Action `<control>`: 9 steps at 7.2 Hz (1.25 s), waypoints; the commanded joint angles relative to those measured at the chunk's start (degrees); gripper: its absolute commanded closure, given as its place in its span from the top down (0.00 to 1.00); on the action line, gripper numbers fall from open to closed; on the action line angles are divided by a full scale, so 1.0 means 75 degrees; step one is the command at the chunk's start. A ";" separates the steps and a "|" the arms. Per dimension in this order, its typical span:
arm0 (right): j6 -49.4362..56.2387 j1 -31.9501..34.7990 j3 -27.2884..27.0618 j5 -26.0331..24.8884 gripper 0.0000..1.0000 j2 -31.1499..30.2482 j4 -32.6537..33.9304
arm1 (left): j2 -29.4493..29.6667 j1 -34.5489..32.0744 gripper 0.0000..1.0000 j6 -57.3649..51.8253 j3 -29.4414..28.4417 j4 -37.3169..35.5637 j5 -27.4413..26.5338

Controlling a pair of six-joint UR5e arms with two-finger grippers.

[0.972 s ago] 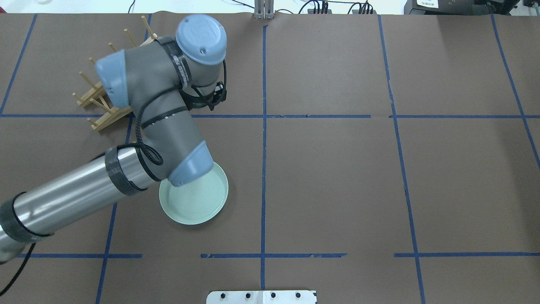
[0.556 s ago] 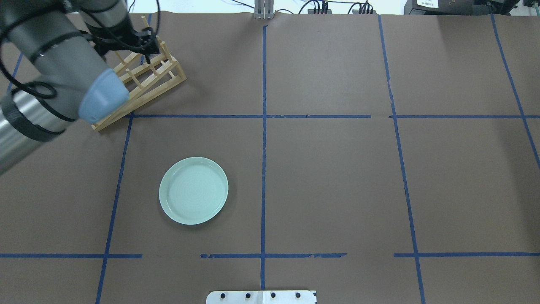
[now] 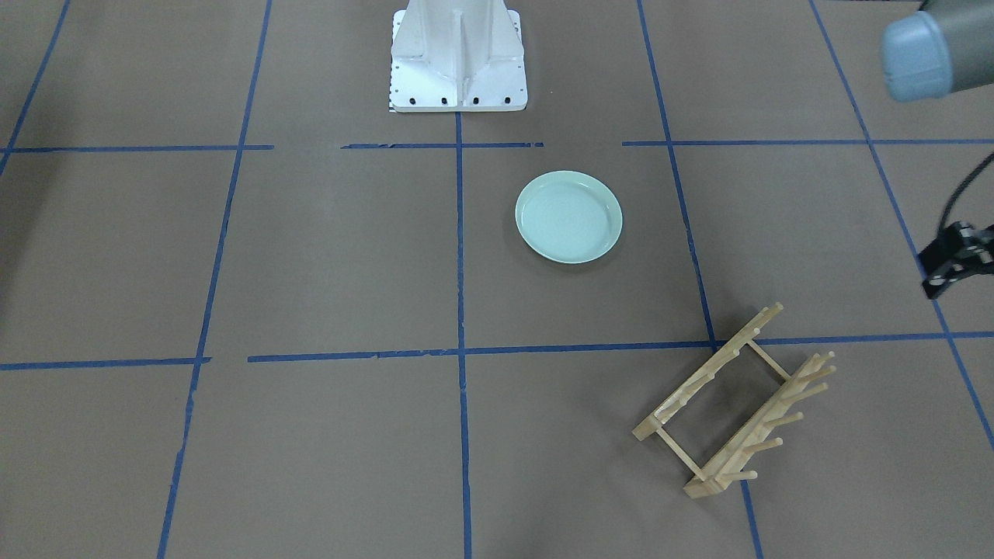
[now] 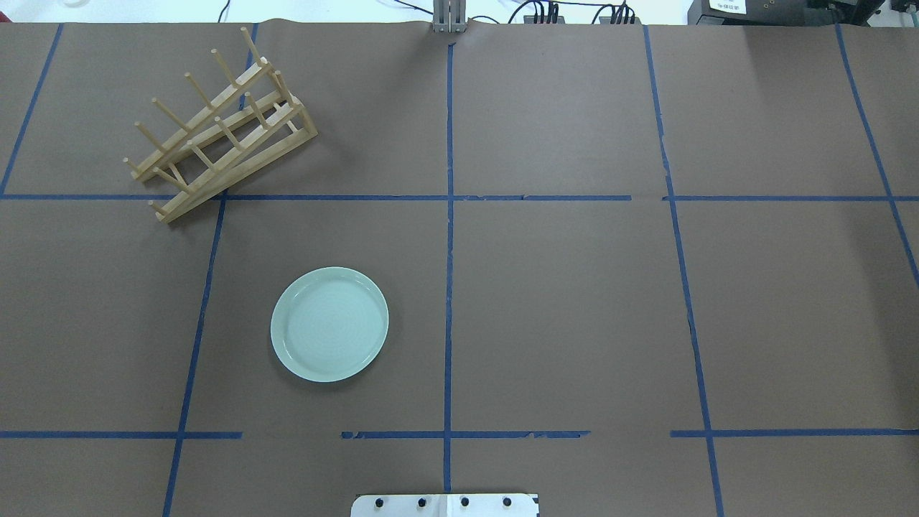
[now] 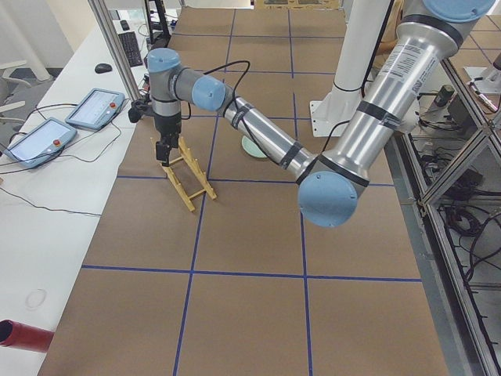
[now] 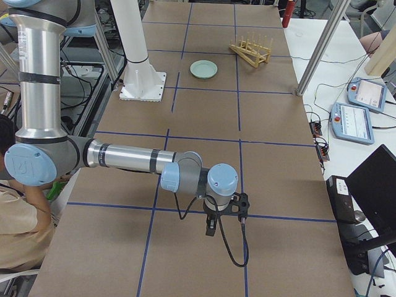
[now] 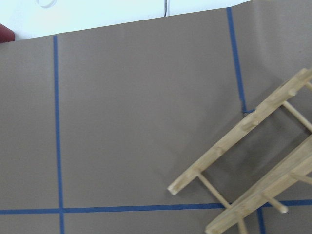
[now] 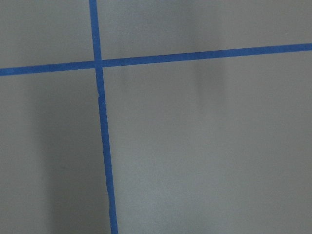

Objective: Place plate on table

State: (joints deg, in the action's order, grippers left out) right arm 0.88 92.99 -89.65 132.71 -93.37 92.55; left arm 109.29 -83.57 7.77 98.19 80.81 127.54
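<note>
Lying flat on the table (image 4: pixel 574 287), the mint-green plate (image 4: pixel 329 324) sits about midway between the desk's front and back, a little left of the middle, and nothing touches it; the placing looks finished. It seems stiff, glossy, probably slippery and breakable, so the raised rim is the best place to grip. The left gripper (image 5: pixel 164 150) hangs near the wooden peg rack (image 4: pixel 219 129) by the far left corner, the right gripper (image 6: pixel 211 226) over bare paper at the right end. Both appear small, so I cannot tell whether their jaws are parted or closed.
</note>
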 commanded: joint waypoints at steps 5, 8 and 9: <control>0.0000 0.0000 0.0000 0.0000 1.00 -0.0007 0.0000 | -0.1975 -0.1878 1.00 -0.1429 -0.0632 0.1483 0.0855; 0.0000 0.0000 0.0000 0.0000 1.00 -0.0007 0.0000 | -0.1800 -0.1866 1.00 -0.1435 -0.1114 0.1659 0.0773; 0.0000 0.0000 0.0000 0.0000 1.00 0.0004 0.0000 | -0.1602 -0.1854 1.00 -0.1365 -0.1127 0.1497 0.0761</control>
State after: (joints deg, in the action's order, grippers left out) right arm 0.88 92.99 -89.65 132.71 -93.39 92.55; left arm 96.00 -97.53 -2.77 90.41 92.78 133.41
